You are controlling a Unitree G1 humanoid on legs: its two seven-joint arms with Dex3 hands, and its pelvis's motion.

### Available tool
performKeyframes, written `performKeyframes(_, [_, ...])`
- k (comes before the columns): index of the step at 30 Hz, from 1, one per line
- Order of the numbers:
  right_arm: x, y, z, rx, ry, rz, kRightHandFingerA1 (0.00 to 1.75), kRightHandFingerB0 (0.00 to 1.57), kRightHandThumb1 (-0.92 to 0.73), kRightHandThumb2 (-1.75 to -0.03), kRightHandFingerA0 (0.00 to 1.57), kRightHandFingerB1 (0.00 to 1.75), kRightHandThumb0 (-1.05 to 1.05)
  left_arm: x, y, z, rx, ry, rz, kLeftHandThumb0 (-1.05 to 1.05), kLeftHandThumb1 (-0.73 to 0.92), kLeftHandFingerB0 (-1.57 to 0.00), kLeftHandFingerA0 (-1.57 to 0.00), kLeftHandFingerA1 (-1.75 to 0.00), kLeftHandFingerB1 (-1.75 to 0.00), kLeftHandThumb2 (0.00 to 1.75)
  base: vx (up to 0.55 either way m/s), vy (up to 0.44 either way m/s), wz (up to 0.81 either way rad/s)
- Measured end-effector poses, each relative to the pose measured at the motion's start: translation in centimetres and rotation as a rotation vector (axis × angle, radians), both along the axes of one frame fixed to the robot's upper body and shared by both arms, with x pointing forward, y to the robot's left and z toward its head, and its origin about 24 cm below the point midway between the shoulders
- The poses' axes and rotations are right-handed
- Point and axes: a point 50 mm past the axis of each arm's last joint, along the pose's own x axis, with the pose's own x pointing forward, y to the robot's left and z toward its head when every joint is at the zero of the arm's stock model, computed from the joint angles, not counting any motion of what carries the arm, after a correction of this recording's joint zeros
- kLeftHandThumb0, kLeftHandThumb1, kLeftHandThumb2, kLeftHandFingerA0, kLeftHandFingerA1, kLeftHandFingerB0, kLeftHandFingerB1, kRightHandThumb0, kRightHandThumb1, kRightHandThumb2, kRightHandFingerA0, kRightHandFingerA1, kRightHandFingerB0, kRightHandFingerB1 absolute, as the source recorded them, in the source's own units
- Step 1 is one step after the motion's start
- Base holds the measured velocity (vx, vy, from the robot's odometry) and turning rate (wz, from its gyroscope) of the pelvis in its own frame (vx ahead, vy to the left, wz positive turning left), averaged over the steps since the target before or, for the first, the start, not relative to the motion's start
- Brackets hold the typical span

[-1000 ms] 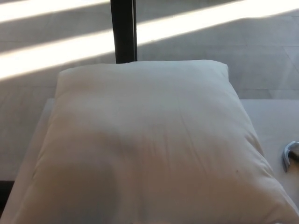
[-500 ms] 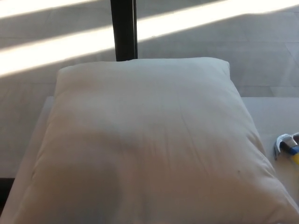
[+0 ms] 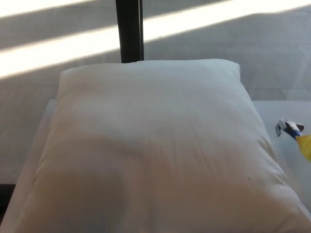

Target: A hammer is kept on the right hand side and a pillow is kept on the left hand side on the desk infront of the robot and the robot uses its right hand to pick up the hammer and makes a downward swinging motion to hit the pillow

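One pillow (image 3: 155,150) is spread over most of the tabletop (image 3: 286,116). At the right edge of the view, the hammer (image 3: 293,134) is seen beside the pillow, its metal head leftward. The left hand is not shown, so its state cannot be told; the right is closed.

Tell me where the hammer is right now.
In the head view, the hammer shows at the far right edge, just right of the pillow, over the desk; its handle runs out of frame.
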Motion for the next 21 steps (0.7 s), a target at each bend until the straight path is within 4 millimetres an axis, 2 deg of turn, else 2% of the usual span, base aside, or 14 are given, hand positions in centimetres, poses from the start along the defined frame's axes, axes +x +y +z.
performKeyframes(4, [0.2, 0.0, 0.5, 0.108, -0.037, -0.029, 1.75, 0.62, -0.81, -0.97, 0.97, 1.75, -0.22, -0.1, -0.1, -0.1, -0.004, 0.002, 0.0, -0.54, 0.63, -0.67, -0.72, -0.52, -0.5, 0.6, 0.0, 0.0, 0.0])
performKeyframes(7, [0.3, 0.0, 0.9, 0.174, -0.063, -0.044, 1.75, 0.67, -0.8, -0.96, 0.98, 1.75, -0.25, -0.2, -0.2, -0.2, -0.007, 0.005, 0.0, -0.55, 0.63, -0.67, -0.72, -0.5, -0.49, 0.59, 0.0, 0.0, 0.0])
performKeyframes(8, [0.3, -0.1, 1.1, 0.196, -0.072, -0.047, 1.75, 0.66, -0.74, -1.03, 0.98, 1.75, -0.25, -0.3, -0.2, -0.2, -0.009, 0.006, 0.001, -0.55, 0.63, -0.66, -0.73, -0.5, -0.49, 0.59, 0.0, 0.0, 0.0])
performKeyframes(12, [0.6, 0.2, 1.9, 0.29, -0.115, -0.054, 1.75, 0.65, -0.69, -1.05, 0.99, 1.75, -0.26, -0.4, -0.5, -0.5, -0.018, 0.01, 0.002, -0.54, 0.65, -0.67, -0.7, -0.5, -0.49, 0.6, 0.0, 0.0, 0.0])
performKeyframes(13, [0.7, 0.3, 2.1, 0.315, -0.126, -0.053, 1.75, 0.67, -0.66, -1.05, 1.0, 1.75, -0.25, -0.5, -0.6, -0.6, -0.019, 0.012, 0.003, -0.55, 0.63, -0.69, -0.73, -0.49, -0.49, 0.59, 0.0, 0.0, 0.0])
performKeyframes(14, [0.8, 0.4, 2.4, 0.335, -0.137, -0.051, 1.75, 0.77, -0.66, -1.08, 1.0, 1.64, -0.27, -0.6, -0.6, -0.6, -0.02, 0.013, 0.003, -0.55, 0.63, -0.69, -0.76, -0.49, -0.49, 0.59, 0.0, 0.0, 0.0])
performKeyframes(15, [0.9, 0.6, 2.7, 0.356, -0.149, -0.049, 1.75, 0.77, -0.66, -1.08, 1.0, 1.64, -0.27, -0.6, -0.6, -0.6, -0.021, 0.014, 0.004, -0.55, 0.63, -0.69, -0.76, -0.49, -0.49, 0.59, 0.0, 0.0, 0.0])
performKeyframes(16, [1.1, 0.7, 3.0, 0.381, -0.164, -0.046, 1.75, 0.7, -0.68, -1.06, 1.02, 1.73, -0.27, -0.7, -0.6, -0.6, -0.021, 0.015, 0.004, -0.56, 0.62, -0.71, -0.77, -0.51, -0.51, 0.59, 0.0, 0.0, 0.0])
performKeyframes(18, [1.3, 1.1, 3.7, 0.425, -0.19, -0.04, 1.75, 0.67, -0.62, -1.14, 1.02, 1.72, -0.25, -0.7, -0.6, -0.7, -0.022, 0.017, 0.005, -0.57, 0.62, -0.7, -0.75, -0.5, -0.49, 0.6, 0.0, 0.0, 0.0])
performKeyframes(21, [1.7, 1.6, 4.6, 0.48, -0.216, -0.027, 1.75, 0.63, -0.64, -1.07, 1.02, 1.75, -0.25, -0.8, -0.6, -0.7, -0.023, 0.019, 0.005, -0.57, 0.63, -0.71, -0.76, -0.51, -0.5, 0.6, 0.0, 0.0, 0.0])
